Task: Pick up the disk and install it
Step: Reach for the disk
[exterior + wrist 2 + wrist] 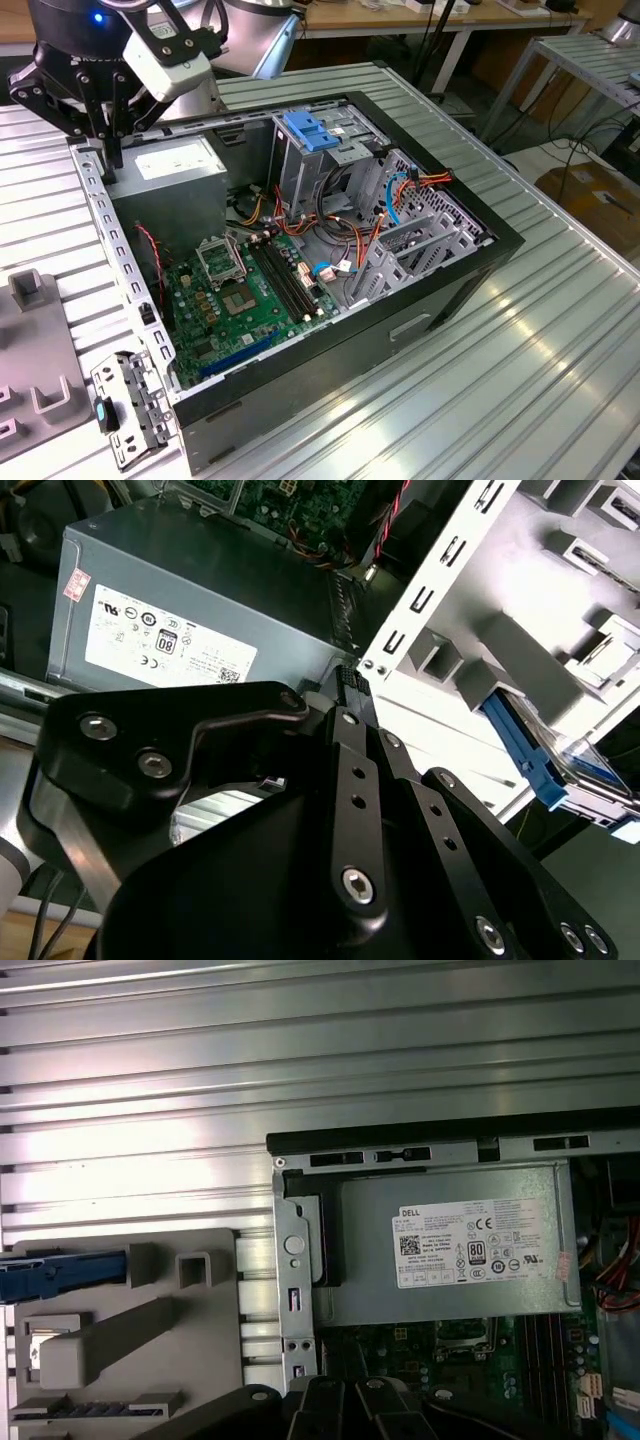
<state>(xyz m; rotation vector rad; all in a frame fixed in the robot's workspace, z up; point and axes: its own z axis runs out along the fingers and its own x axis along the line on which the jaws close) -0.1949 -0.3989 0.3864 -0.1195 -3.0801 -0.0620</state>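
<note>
The disk lies in a grey fixture beside the open computer case. It is silver, and its blue side rail faces the case. In the first wrist view a blue rail shows at the fixture, with the rest of the disk cut off. My gripper hangs over the case's back corner at the exterior view's upper left, beside the power supply. In both wrist views its black links converge. It looks shut and holds nothing. The disk is well apart from it.
A grey power supply with a white sticker fills the case's corner. A blue latch piece tops the drive cage. The motherboard and loose cables lie inside. A metal bracket rests on the ribbed table.
</note>
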